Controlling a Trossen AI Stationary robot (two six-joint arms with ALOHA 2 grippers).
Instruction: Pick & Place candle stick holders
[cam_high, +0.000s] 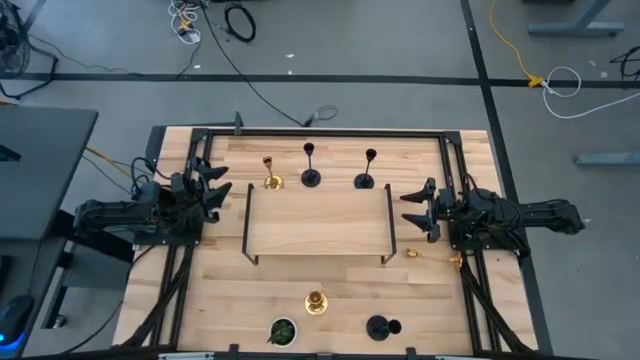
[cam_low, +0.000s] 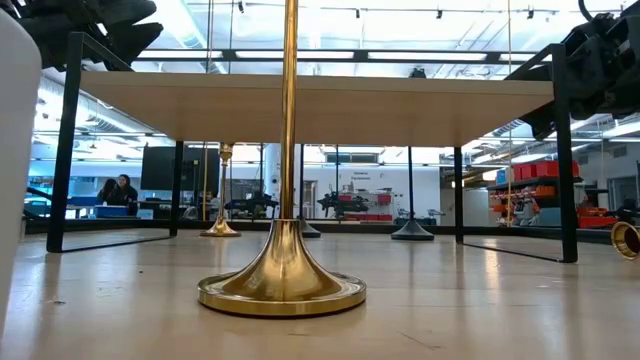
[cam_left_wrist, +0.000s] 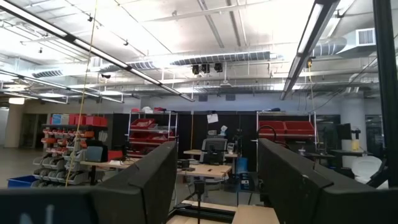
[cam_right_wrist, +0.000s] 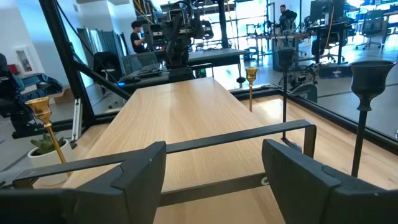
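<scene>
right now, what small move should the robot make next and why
Probably lower the right hand toward the gold candle stick holder lying on its side on the table close beside it. That hand is open, empty and the nearest one to it, and a tipped holder seems worth fixing first. The left hand waits open across the raised shelf.

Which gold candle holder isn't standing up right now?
The gold candle holder by the right gripper is tipped over: the high view shows it lying lengthwise on the table. The other two gold ones stand upright.
</scene>
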